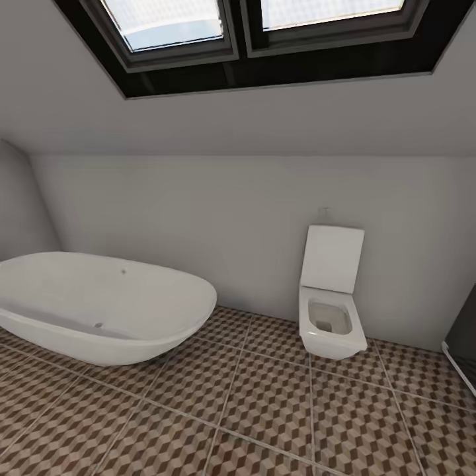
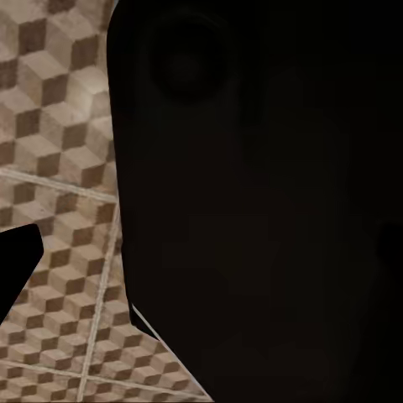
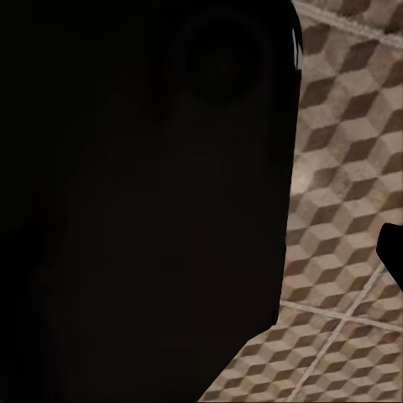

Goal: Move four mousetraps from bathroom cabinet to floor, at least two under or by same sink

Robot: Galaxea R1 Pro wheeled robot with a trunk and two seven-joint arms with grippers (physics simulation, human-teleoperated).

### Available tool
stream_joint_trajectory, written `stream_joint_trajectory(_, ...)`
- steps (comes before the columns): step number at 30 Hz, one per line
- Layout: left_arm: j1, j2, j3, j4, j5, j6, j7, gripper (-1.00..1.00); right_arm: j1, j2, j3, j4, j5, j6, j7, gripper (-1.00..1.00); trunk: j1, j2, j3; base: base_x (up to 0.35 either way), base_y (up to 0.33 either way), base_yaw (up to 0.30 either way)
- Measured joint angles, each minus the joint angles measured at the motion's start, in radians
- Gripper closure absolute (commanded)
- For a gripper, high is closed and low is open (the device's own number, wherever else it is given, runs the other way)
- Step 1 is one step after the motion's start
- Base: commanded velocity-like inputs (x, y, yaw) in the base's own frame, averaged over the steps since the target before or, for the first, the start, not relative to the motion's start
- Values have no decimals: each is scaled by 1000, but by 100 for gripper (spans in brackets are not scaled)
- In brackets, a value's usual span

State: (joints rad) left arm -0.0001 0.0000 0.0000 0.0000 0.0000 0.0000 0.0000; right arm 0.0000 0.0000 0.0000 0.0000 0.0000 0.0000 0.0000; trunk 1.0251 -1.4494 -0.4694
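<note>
The bathroom floor [image 1: 264,410] of cube-patterned brown and beige tiles spreads across the lower part of the head view. It also shows in the left wrist view [image 2: 59,168] and the right wrist view [image 3: 344,168]. The mousetraps, the cabinet and the sink are out of view. A black fingertip [image 2: 17,260] pokes in at the edge of the left wrist view, and another black fingertip [image 3: 393,252] at the edge of the right wrist view. Neither view lets me tell whether the jaws are open or shut.
A white oval bathtub [image 1: 99,307] stands on the tiles at the left. A white wall-hung toilet [image 1: 330,311] is at the right against the far wall. A dark shower edge [image 1: 463,344] is at the far right. A large dark body [image 2: 260,210] blocks much of each wrist view.
</note>
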Motion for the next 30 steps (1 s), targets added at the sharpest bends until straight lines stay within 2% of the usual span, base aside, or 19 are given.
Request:
stream_joint_trajectory(8, 2, -39, 3, 2, -4, -6, -11, -100, 0, -2, 8, 1, 11, 0, 2, -100, 0, 0, 0, 0, 0, 0)
stream_joint_trajectory(15, 1, -36, 3, -13, -3, -23, -10, -100, 0, -2, 10, 1, 13, -9, 3, -100, 0, 0, 0, 0, 0, 0)
stream_joint_trajectory(30, 1, -53, 7, -27, 5, -49, -10, -100, -1, -3, 11, 1, 13, -24, 3, -100, 0, 0, 0, 0, 0, 0)
